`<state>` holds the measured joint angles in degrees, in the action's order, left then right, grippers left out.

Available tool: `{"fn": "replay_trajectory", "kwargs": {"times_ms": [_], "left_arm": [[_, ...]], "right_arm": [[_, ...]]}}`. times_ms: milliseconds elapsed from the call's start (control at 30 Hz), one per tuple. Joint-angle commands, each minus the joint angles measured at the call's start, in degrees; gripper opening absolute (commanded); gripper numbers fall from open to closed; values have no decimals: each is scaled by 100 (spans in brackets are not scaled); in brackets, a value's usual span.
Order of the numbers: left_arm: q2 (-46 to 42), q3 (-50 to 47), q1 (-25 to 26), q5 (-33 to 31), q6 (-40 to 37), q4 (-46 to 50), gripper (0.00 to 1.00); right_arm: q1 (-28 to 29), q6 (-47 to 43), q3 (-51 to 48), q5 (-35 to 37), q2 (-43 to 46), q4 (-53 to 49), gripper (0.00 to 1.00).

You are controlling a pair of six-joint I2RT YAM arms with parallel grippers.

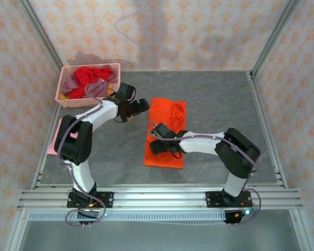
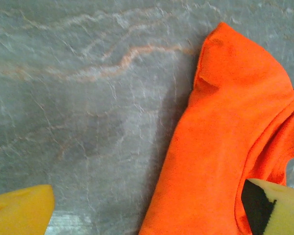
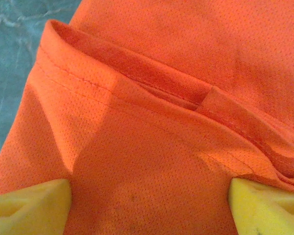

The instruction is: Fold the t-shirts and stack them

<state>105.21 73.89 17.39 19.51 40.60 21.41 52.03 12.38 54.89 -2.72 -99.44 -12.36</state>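
A bright orange t-shirt (image 1: pixel 166 133) lies partly folded in the middle of the table, its upper part bunched. My left gripper (image 1: pixel 144 106) hovers open at the shirt's upper left corner. In the left wrist view the orange t-shirt (image 2: pixel 225 147) reaches in between the yellow fingertips (image 2: pixel 19 210), the left gripper (image 2: pixel 147 215) straddling its edge. My right gripper (image 1: pixel 156 139) is low over the shirt's left side. In the right wrist view the right gripper (image 3: pixel 149 205) stands open with flat orange t-shirt (image 3: pixel 152 147) cloth between its pads (image 3: pixel 29 205).
A pink lattice basket (image 1: pixel 76 101) at the back left holds a red t-shirt (image 1: pixel 89 74) and a mauve one (image 1: pixel 97 90). A light pink t-shirt (image 1: pixel 53 142) lies at the table's left edge. Metal rails frame the grey table (image 1: pixel 220 104).
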Motion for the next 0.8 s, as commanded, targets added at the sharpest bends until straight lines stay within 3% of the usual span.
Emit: {"fn": "replay_trajectory", "kwargs": {"times_ms": [0,200,367,533,767], "left_arm": [[-225,-163,93,68,-25,-358,98],[60,2,206,479,-305,-532,88],[252,232,217,520,-455,-390,87],[358,428,212,510,-518,-245,87],[386,384,212,606,-369,-414,88]], "right_arm": [[14,-185,-100,201,363,-326,86],[86,-1915,-404,-429,1409,-113,91],[839,-3582,-941,123,2196,-396,90],[1370,-4295,-849,487,2133,-1265,90],[1407,-4660,-732,657,1480,-1213,86]]}}
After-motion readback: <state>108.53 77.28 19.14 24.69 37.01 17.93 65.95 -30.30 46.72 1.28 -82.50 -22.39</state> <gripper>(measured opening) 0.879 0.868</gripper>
